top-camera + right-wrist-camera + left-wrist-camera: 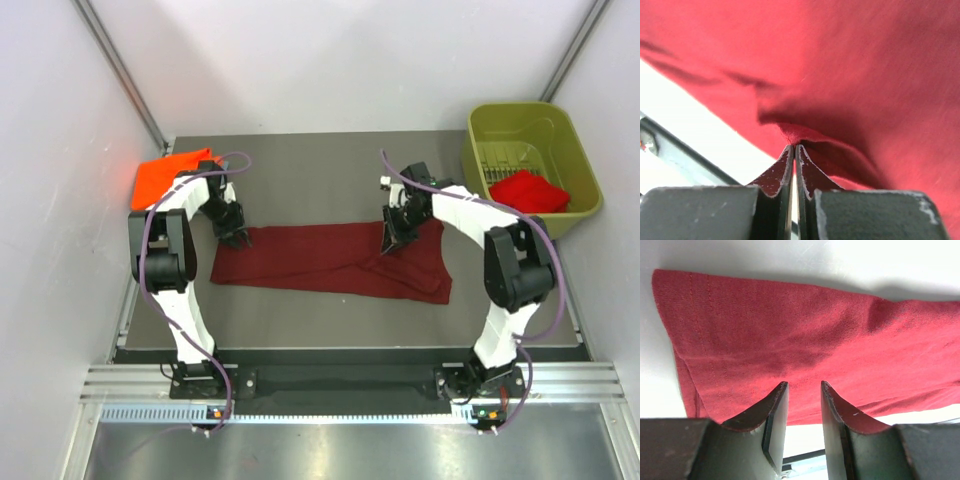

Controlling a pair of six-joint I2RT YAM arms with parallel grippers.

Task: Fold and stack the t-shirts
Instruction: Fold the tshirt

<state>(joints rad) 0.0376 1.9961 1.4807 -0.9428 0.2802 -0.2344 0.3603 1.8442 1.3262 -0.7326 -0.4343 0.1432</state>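
Observation:
A dark maroon t-shirt [330,262] lies spread across the middle of the table, partly folded along its length. My left gripper [236,238] hovers at its back left edge. In the left wrist view this gripper [804,390] stands open over the maroon cloth [805,335], with nothing between the fingers. My right gripper [393,240] is down on the shirt's right part. The right wrist view shows it [794,147] shut on a puckered fold of the maroon cloth [850,70]. An orange t-shirt [165,175] lies folded at the back left. A bright red t-shirt [528,190] sits in the bin.
An olive-green plastic bin [530,108] stands at the back right corner. White walls close in the table on the left, back and right. The arm bases are bolted to a rail [340,380] at the near edge.

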